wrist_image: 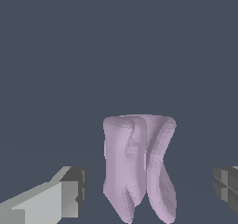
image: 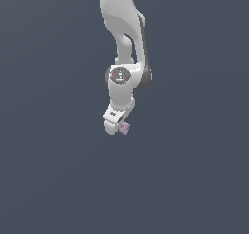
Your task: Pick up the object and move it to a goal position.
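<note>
Hanging near the exterior view's centre, the gripper (image: 118, 127) straddles the object (image: 125, 128), a lilac lump; in the wrist view the object (wrist_image: 138, 167) sits between the jaws, which stand apart with gaps either side, seemingly lined up for closing

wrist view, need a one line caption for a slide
Wrist view: a pale lilac lumpy chunk stands between the gripper's two spread grey-tipped fingers, a gap on each side.
</note>
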Action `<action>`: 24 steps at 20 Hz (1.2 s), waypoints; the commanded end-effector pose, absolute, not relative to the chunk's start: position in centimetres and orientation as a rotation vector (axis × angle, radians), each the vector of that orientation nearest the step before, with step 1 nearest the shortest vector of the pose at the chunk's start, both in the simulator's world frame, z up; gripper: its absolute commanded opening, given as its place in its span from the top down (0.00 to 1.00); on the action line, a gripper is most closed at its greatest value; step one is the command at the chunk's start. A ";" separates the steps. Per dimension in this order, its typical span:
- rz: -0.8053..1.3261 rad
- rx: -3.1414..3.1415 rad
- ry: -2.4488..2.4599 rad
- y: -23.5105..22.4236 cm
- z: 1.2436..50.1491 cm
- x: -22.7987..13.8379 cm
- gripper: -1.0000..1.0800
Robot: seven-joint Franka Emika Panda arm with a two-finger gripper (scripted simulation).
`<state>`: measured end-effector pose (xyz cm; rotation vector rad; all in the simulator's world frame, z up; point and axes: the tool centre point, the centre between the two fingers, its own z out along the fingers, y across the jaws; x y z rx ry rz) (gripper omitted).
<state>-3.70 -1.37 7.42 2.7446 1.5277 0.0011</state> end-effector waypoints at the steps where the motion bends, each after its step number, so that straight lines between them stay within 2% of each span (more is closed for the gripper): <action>1: 0.000 2.744 1.530 -1.4 6.1 -3.8 0.04; 9: 0.000 2.743 1.532 -1.4 4.3 -3.7 0.04; 10: 0.000 2.743 1.532 -1.4 4.3 -3.7 1.00; 24: 0.000 2.742 1.532 -1.3 4.8 -3.6 1.00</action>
